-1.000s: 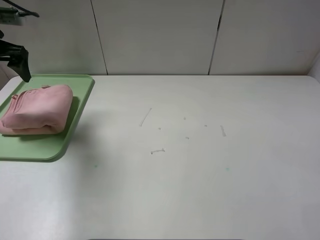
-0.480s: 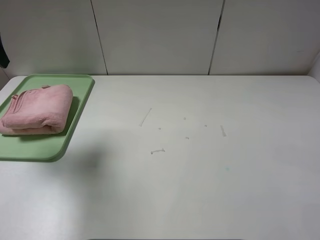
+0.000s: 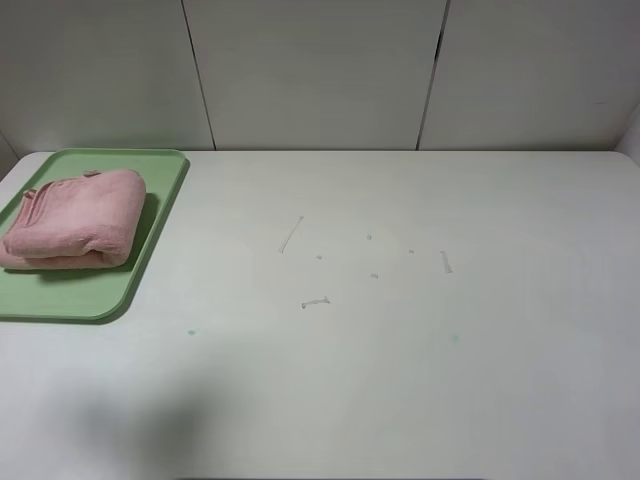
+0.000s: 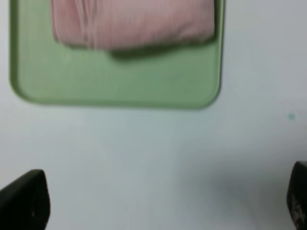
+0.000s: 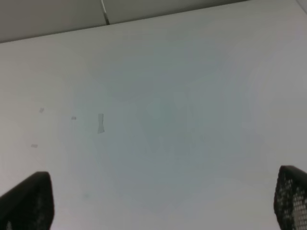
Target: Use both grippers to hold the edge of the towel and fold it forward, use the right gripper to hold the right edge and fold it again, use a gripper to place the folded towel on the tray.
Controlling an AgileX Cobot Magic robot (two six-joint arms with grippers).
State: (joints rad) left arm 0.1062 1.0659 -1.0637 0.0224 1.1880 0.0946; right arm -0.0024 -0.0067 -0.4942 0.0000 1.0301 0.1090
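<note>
The pink towel (image 3: 75, 219) lies folded in a thick bundle on the light green tray (image 3: 110, 290) at the table's far left. In the left wrist view the towel (image 4: 134, 21) fills the far half of the tray (image 4: 115, 84). My left gripper (image 4: 163, 201) hangs open over bare table short of the tray, only its black fingertips (image 4: 26, 199) showing at the frame's corners. My right gripper (image 5: 163, 201) is open too, over bare white table, with nothing between its fingers (image 5: 29, 199). Neither arm shows in the exterior view.
The white table (image 3: 400, 350) carries a few small scuff marks (image 3: 315, 301) near its middle. A pale panelled wall (image 3: 320, 70) closes off the back edge. A soft shadow lies on the table's front left.
The left arm, seen at the exterior view's upper left a second ago, has drawn out of that view. Its shadow has slid toward the table's front. Towel and tray have not moved.
</note>
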